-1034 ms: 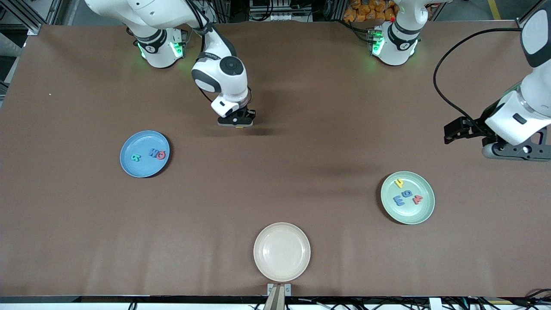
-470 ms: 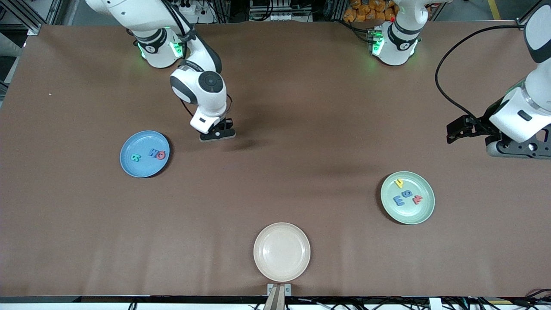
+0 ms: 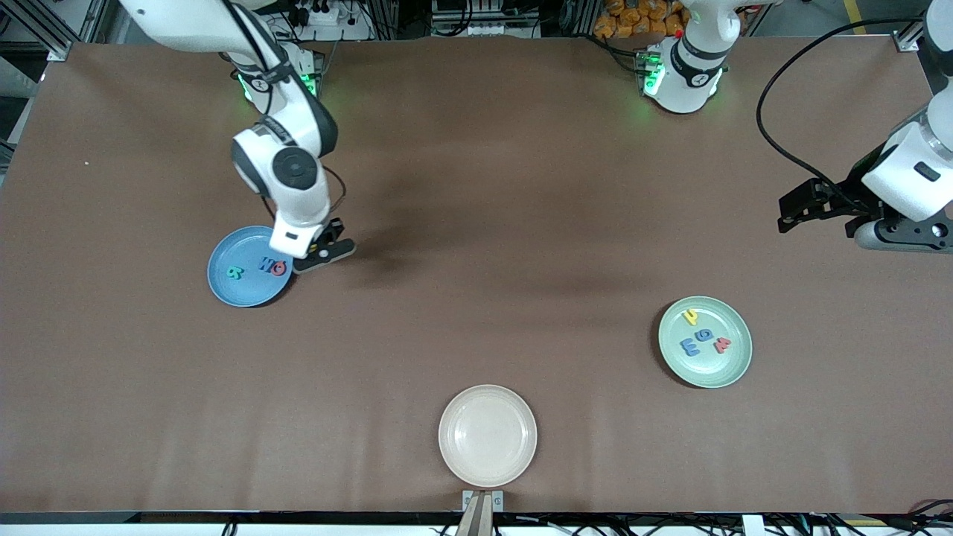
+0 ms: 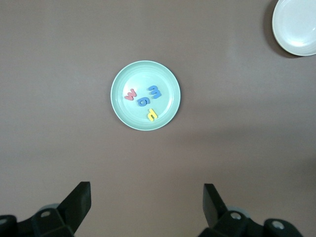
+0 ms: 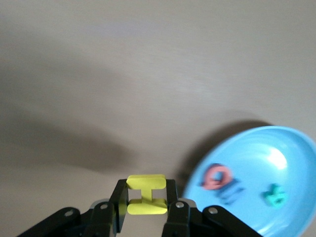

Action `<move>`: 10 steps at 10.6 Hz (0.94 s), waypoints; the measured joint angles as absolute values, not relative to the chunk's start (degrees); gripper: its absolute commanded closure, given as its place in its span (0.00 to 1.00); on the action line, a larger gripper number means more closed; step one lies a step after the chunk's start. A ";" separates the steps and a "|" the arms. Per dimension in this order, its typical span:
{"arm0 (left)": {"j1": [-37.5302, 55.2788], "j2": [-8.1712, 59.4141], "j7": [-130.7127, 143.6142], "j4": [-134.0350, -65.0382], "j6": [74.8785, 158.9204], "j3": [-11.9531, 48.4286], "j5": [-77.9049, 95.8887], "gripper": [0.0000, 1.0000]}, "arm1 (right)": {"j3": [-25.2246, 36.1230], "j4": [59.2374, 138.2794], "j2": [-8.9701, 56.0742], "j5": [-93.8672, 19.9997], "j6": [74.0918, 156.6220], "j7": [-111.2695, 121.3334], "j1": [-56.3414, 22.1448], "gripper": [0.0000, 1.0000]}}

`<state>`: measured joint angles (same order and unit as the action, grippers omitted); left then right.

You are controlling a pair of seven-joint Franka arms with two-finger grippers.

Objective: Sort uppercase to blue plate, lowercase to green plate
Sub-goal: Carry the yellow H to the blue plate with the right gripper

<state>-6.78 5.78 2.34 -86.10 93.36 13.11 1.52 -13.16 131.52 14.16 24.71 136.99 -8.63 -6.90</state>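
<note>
Nearest the camera, the cream plate (image 3: 488, 435) is sitting empty. On the green plate (image 3: 737, 365) four letters are lying: yellow, red and two blue. On the blue plate (image 3: 223, 286) the R (image 3: 234, 272), N (image 3: 265, 263) and Q (image 3: 278, 267) are resting. My right gripper (image 3: 325, 253) is clamping the yellow H (image 5: 146, 194) just beside that plate's rim, having swept over from mid-table. My left gripper (image 3: 791, 214) is waiting wide open.
</note>
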 measured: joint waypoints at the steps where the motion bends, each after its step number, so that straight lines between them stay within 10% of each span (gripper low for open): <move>1: -7.73 5.78 1.14 -86.37 93.36 13.09 2.25 0.00 | -12.40 131.52 13.67 21.73 136.26 -1.79 -4.89 0.67; 10: -7.96 4.98 2.12 -86.98 93.32 16.15 2.42 0.00 | -6.96 132.55 15.60 8.73 144.35 13.64 0.89 0.65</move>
